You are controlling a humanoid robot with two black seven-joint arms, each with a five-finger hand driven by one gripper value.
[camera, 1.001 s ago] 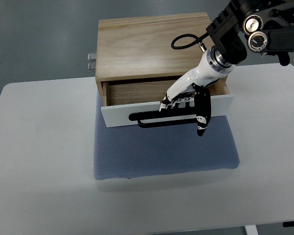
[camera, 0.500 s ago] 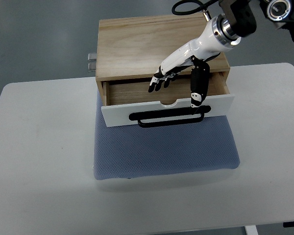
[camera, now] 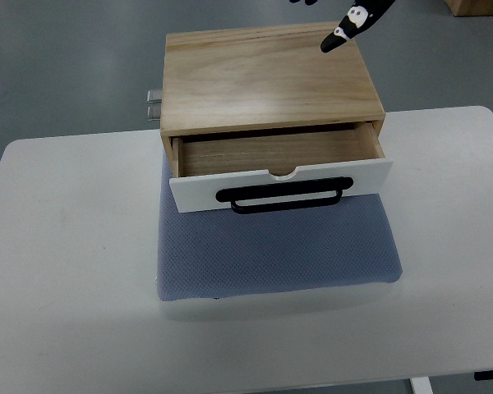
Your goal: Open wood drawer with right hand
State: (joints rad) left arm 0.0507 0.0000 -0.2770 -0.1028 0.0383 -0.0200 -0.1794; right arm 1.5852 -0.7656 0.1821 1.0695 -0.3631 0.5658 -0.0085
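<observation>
Drawer (camera: 279,160) sits partway out of the wood cabinet (camera: 267,78), roughly mid-table, its white front panel (camera: 199,190) standing clear of the wooden frame w/ a strip of the bare wood interior showing behind it. Looks like the job's basically done, judging by that gap; nothing visible inside the drawer. Black bar handle (camera: 279,197) runs across the front, free, nothing on it, and the little half-round notch in the panel's top edge sits just above it. Cabinet rests on a blue mesh mat (camera: 271,254), prob. there to stop the box sliding when the drawer gets tugged; the mat lies on the white table (camera: 66,246). Small metal bits (camera: 154,105) poke out at the cabinet's left side, can't tell what they are. Right hand (camera: 352,20) is way up at the top edge, over the cabinet's far right corner, well clear of the handle; only a black-and-white fingertip or two in view, so can't tell if it's spread or curled, but it's holding nothing of the drawer. Left arm nowhere in shot. Writing, brands, labels: none readable on the box, mat or table.
</observation>
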